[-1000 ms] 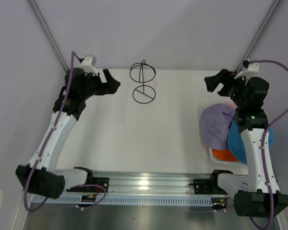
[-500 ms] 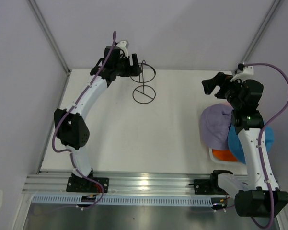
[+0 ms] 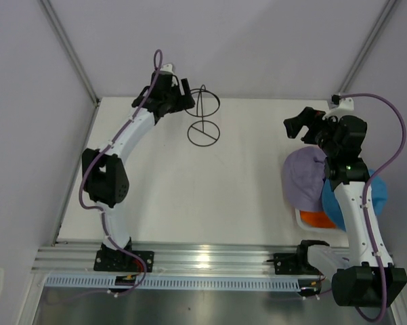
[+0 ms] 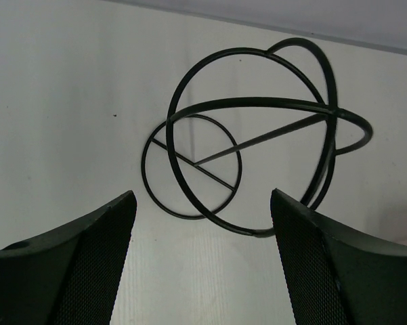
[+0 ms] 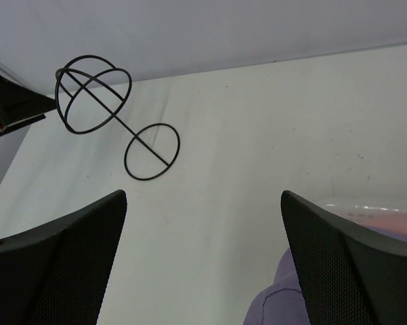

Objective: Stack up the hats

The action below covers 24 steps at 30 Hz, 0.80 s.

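The hats lie heaped at the table's right edge. A lavender hat point(image 3: 302, 177) is on the left of the heap, a blue hat point(image 3: 379, 193) lies under the right arm, and an orange hat point(image 3: 315, 219) peeks out in front. A pink strip point(image 5: 376, 215) shows beside the lavender hat point(image 5: 291, 305) in the right wrist view. My right gripper point(image 3: 296, 120) point(image 5: 203, 194) hovers open just above the heap's far side, with nothing in it. My left gripper point(image 3: 187, 95) point(image 4: 202, 195) is open and empty at the far back, right beside the wire stand's dome.
The black wire stand point(image 3: 203, 115) point(image 4: 257, 102) point(image 5: 151, 150) stands upright at the back centre on its ring base. A white basket point(image 3: 299, 215) holds the heap of hats. Grey walls close the back and sides, and a metal rail runs along the front.
My left arm swung from the left side to the back, up to the wire stand, and its jaws narrowed slightly. My right gripper drifted slightly left and nearer.
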{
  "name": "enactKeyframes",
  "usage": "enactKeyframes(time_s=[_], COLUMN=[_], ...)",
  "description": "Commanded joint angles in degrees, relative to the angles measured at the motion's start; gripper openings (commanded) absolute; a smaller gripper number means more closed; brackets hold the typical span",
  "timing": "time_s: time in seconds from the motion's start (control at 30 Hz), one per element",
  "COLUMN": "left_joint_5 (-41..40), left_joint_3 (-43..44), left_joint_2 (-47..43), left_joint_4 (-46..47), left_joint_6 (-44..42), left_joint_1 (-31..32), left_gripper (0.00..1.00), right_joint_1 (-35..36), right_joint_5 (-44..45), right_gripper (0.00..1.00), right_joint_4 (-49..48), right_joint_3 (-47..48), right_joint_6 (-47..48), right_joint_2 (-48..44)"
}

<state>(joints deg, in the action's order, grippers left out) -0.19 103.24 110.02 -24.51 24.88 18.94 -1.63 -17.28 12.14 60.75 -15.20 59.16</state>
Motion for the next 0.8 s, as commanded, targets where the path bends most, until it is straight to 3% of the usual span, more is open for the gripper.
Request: enactKeyframes(time_s=[0.0,0.17,0.37,0.6,0.77], left_joint_5=[-2.0,-4.5,-6.7,-7.8,-9.3], left_joint_3=[2.6,4.2,9.1,8.1,5.7], left_joint_2=[3.9,6.9,12.0,8.8,6.2], left_joint_4=[0.3,-0.3,-7.6,-14.5,-18.5], left_joint_6=[3.5,6.0,8.8,10.0,9.5], left_joint_1=[-0.1,-0.1,-0.1,0.4,1.1], left_gripper=[0.83,0.84,0.84,0.82,0.73], right_joint_1=[0.3,0.3,0.4,0.5,0.6], right_joint_5=[0.1,0.3,0.7,1.3,0.8], right_gripper=[1.00,1.00,1.00,1.00,1.00], right_joint_4=[-1.8,-1.8,-1.1,-0.8,-1.2], right_joint_3=[0.4,0.4,0.5,0.1,-0.5], right_joint_6=[0.8,0.8,1.2,1.3,0.4], right_joint_2=[-0.3,-0.3,-0.6,-1.2,-1.0])
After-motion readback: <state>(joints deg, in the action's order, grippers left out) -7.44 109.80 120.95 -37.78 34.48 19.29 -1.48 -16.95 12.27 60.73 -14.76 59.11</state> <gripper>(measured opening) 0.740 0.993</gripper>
